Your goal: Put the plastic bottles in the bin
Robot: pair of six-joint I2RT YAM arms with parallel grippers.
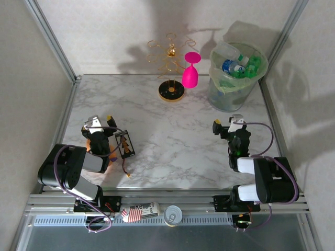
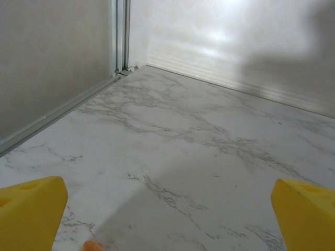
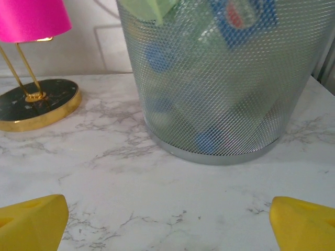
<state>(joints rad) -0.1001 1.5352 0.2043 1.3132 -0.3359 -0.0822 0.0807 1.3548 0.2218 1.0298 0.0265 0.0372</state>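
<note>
Left end effector [image 1: 100, 124] and right end effector [image 1: 227, 125] spread wide, empty, low over worktop [image 1: 157, 115].
Ahead of right end effector, in far-right corner, bin [image 1: 230, 97]; plastic bottles [image 1: 238, 65] heaped inside, clear, blue-capped and green.

No clean text for you to read here.
- Red-labelled container [image 1: 140, 212], lying on the front rail [image 1: 209, 201]: striped red-and-white label with dark lettering, too small to make out.
- Blue-labelled bottle [image 3: 243, 15], seen through the mesh of the bin [image 3: 220, 104]: round red, white and blue emblem, no legible letters.
</note>
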